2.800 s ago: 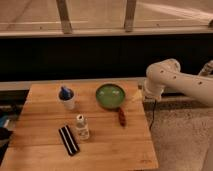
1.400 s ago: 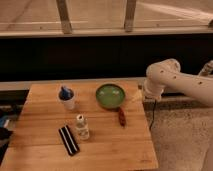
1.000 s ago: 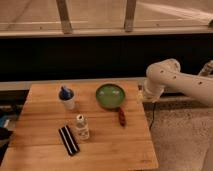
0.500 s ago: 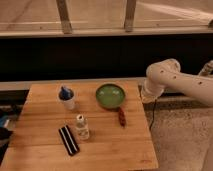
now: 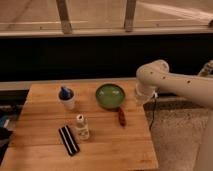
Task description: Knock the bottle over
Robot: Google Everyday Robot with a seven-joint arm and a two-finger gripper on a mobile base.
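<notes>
The gripper [image 5: 141, 98] hangs just beside the bowl [image 5: 111, 95], blurred into the arm [image 5: 170, 82]; its grip cannot be told. The bottle [image 5: 82, 127] stands upright, well apart.

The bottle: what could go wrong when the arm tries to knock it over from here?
1. The tool is at the right edge of the table, beyond the green bowl; reaching across may hit the bowl or the reddish object.
2. The black bar lies close beside the bottle; a wide sweep may push it too.
</notes>
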